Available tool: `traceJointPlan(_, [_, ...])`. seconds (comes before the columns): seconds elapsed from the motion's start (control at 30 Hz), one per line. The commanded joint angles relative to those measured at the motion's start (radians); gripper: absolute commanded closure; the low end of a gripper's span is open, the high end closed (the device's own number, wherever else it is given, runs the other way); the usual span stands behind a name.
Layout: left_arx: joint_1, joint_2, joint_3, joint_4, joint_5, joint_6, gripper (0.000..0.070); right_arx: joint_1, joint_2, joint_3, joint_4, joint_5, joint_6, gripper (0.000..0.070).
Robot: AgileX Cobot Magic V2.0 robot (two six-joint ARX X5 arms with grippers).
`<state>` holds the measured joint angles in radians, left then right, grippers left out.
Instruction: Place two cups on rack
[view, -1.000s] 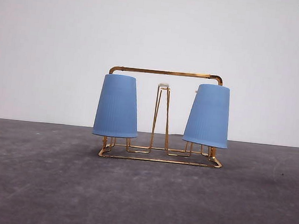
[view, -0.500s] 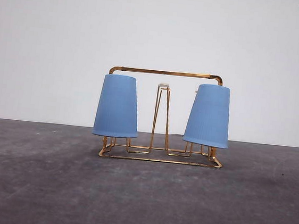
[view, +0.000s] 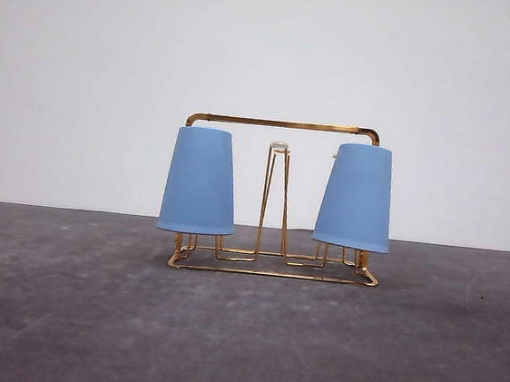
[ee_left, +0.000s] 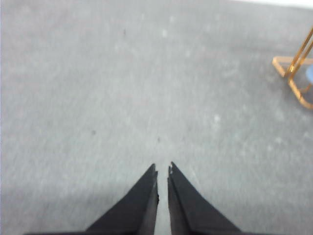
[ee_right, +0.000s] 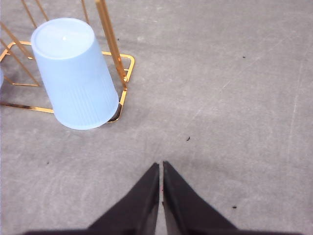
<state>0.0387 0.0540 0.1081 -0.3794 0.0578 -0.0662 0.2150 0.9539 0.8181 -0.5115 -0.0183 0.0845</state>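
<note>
Both light-blue ribbed plastic cups [view: 200,181] [view: 356,197] sit inverted over prongs of the gold wire rack [view: 285,126], positioned to drain. Left gripper [ee_left: 162,171] and right gripper [ee_right: 161,166] are closed, empty, well clear of the rack.

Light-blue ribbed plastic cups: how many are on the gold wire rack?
2. One light-blue ribbed plastic cup sits upside down at the left end of the gold wire rack, the other at its right end.

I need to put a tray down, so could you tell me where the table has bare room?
The grey table is bare in front of the rack and on both sides of it. The crowded part is the rack itself, with a blue cup and another hung upside down on its ends.
</note>
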Motion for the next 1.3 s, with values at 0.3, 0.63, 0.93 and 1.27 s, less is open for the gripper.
traceJointPlan(0.3, [-0.006, -0.052, -0.091, 0.188, 0.002, -0.039, 0.0683, 0.001, 0.005, 0.010, 0.011, 0.003, 0.013, 0.0693])
traceJointPlan(0.63, [-0.008, -0.051, -0.095, 0.200, 0.001, -0.040, 0.0683, 0.000, 0.005, 0.010, 0.012, 0.001, 0.013, 0.0693])
traceJointPlan(0.93, [-0.008, -0.051, -0.095, 0.200, 0.001, -0.040, 0.0683, 0.006, -0.006, 0.010, 0.010, -0.001, 0.013, 0.0693])
traceJointPlan(1.27, [-0.008, -0.051, -0.095, 0.200, 0.001, -0.040, 0.0683, -0.004, -0.076, 0.010, 0.032, 0.004, 0.013, 0.0693])
